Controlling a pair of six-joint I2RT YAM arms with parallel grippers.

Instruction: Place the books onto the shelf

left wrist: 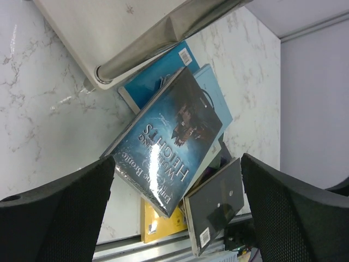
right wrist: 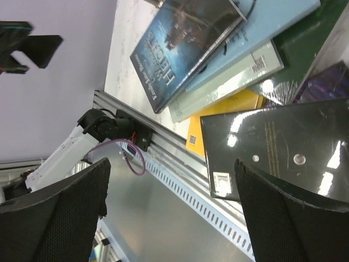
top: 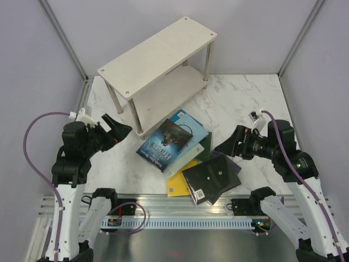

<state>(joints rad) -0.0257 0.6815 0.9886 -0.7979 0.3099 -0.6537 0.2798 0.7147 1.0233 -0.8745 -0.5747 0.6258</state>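
Two grippers are flanking the work area at the near side. The left gripper [top: 122,130] and the right gripper [top: 222,146] are both standing with jaws wide and holding nothing, probably ready for a first pick. Between them, eight books are lying in one loose, overlapping heap on the counter [top: 245,98], within either arm's reach. Nearest are lying one black book [top: 211,180] and one yellow book [top: 178,185], the black partly covering the yellow. Beyond these are lying one purple book [top: 232,164], one dark green book [top: 206,148] and one pale green book [right wrist: 229,82]. One dark blue pictorial book [top: 170,140] is resting uppermost on one light blue book [top: 198,133] and one teal book [top: 183,115]. Farthest, one shelf [top: 158,54] with two boards is standing just beside the heap, and no book is showing on it.
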